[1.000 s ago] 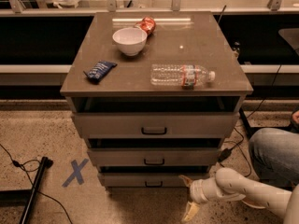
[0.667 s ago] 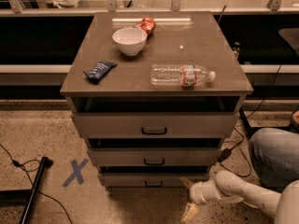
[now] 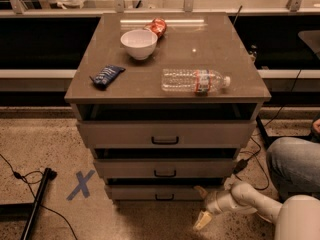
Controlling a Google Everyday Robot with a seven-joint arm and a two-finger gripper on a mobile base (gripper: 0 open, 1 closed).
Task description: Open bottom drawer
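Gripper (image 3: 202, 206) held near floor, right of bottom drawer (image 3: 131, 191); fingers spread, nothing gripped (handle (image 3: 164, 197) untouched). Placement judged as approach to handle.

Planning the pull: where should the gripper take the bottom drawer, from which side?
Take the black loop handle centred on the front of the bottom drawer, coming straight from the front: its bar runs horizontal, so jaws go above and below. The gripper sits low, right of it.
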